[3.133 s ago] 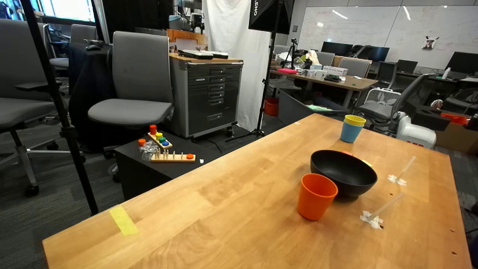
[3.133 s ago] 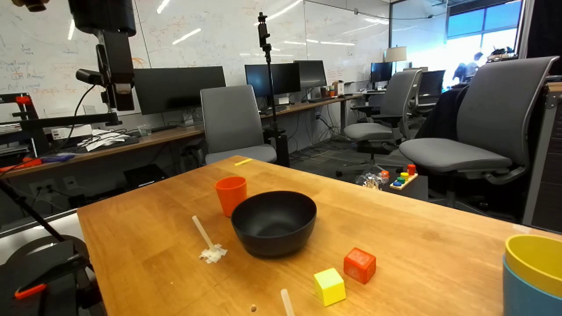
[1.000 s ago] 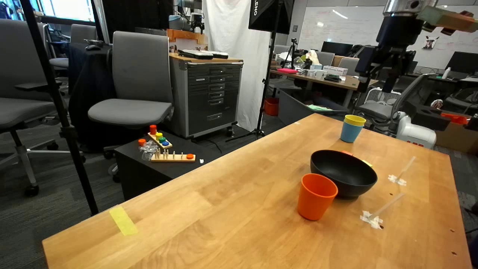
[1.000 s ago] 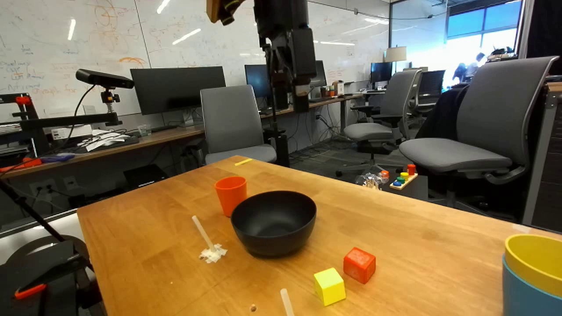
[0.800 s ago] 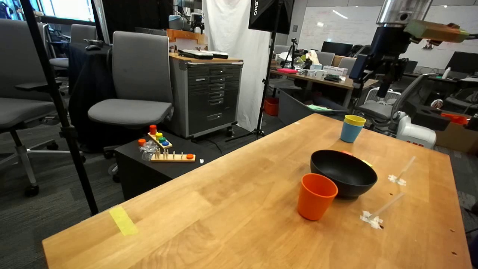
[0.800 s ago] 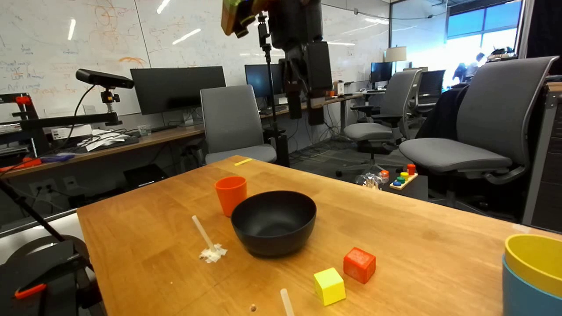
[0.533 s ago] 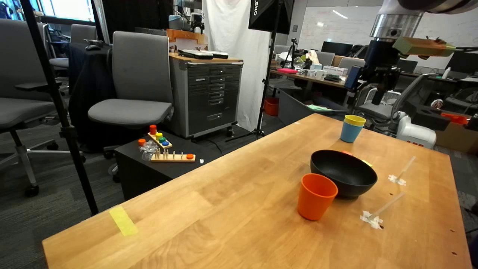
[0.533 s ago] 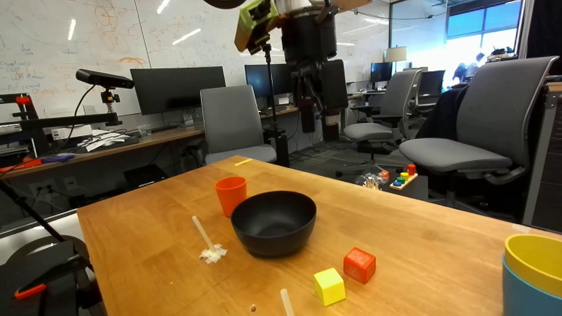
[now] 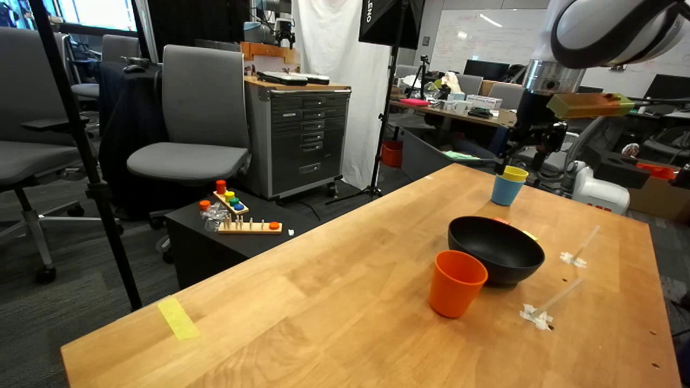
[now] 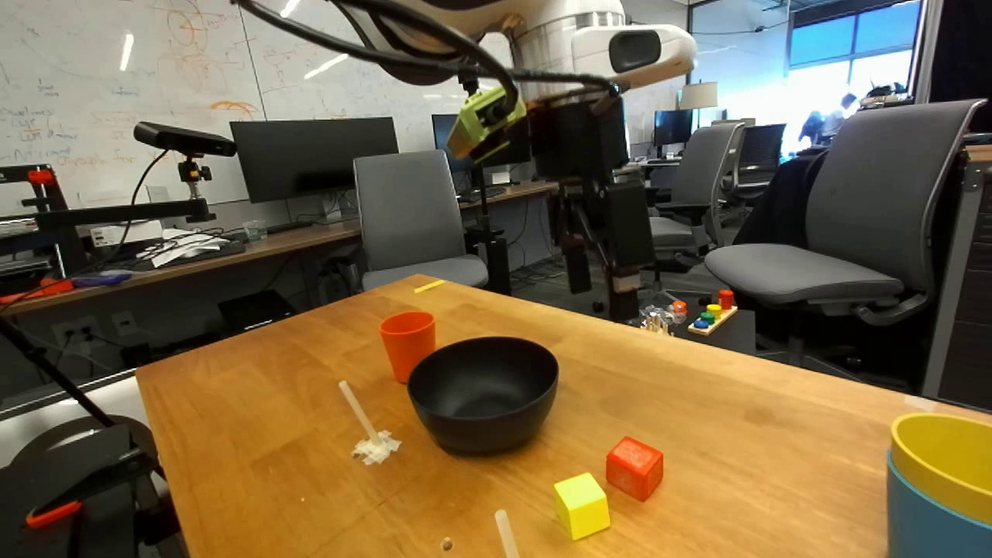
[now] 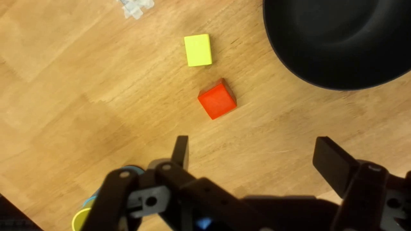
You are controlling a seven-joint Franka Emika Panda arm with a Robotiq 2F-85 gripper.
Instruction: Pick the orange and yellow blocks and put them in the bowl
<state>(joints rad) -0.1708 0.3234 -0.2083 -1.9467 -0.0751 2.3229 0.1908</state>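
Note:
The orange-red block and the yellow block sit close together on the table, apart from each other, near the black bowl. In an exterior view the bowl mostly hides the orange-red block and the yellow block. In the wrist view the orange-red block lies beyond the fingertips, the yellow block farther off, and the bowl at upper right holds nothing visible. My gripper is wide open, empty and pointing down above the table; it also shows in both exterior views.
An orange cup stands beside the bowl. Stacked yellow and blue cups stand near the table's edge; they show at the lower left of the wrist view. Two thin sticks rise from taped spots on the table.
The arm has come into view and lowered toward the table, moving right in one exterior view and left in another. The blocks, bowl and cups have not moved.

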